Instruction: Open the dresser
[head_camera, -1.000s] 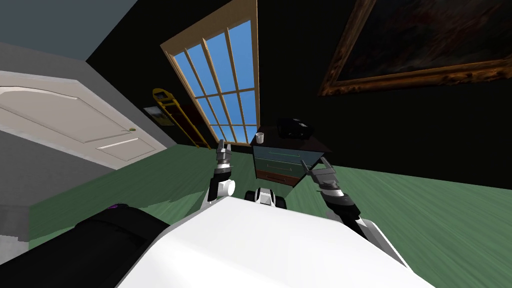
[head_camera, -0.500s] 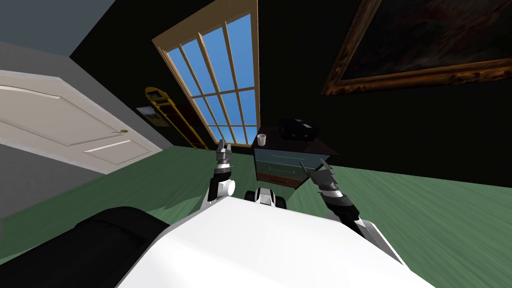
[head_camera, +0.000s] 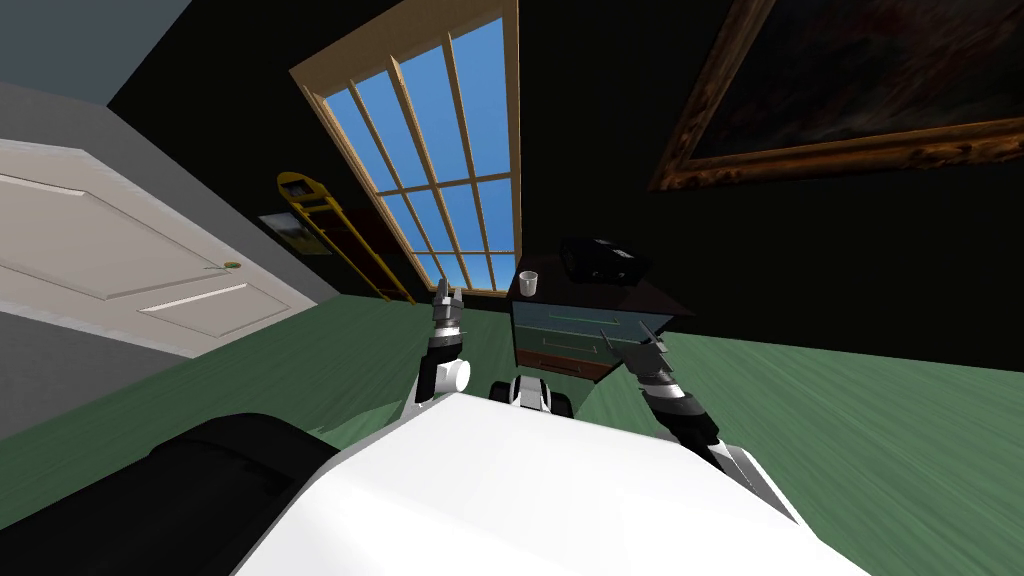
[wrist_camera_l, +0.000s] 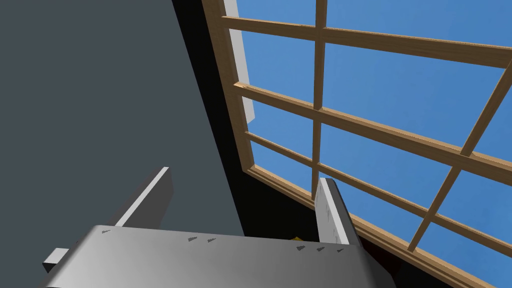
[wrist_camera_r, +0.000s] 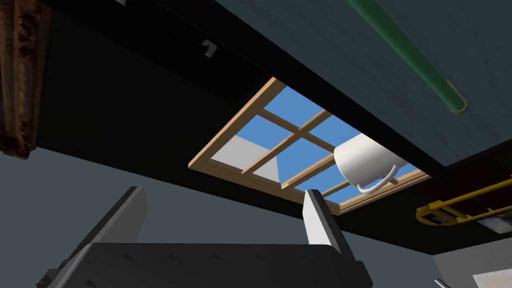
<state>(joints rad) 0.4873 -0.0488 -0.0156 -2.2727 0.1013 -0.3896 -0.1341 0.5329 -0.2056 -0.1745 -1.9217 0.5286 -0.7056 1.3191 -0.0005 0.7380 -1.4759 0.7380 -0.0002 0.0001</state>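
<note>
The dresser (head_camera: 585, 312) is brought nearer, so its drawers (head_camera: 560, 342) are almost reached by the right tool (head_camera: 632, 338), held wide open and empty.

The dresser (head_camera: 560, 340) is set upright on the green floor (head_camera: 850, 430) against the dark wall (head_camera: 800, 260), beside the window (head_camera: 450, 150). It is capped by a dark top (head_camera: 590, 290); its blue-grey drawers (head_camera: 565, 322) and reddish-brown bottom drawer (head_camera: 552, 366) are all shut.

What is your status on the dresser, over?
Left gripper open, raised. Right gripper open, before the dresser front. Drawers look shut. Mug and black box on top, clear of the drawers.
</note>
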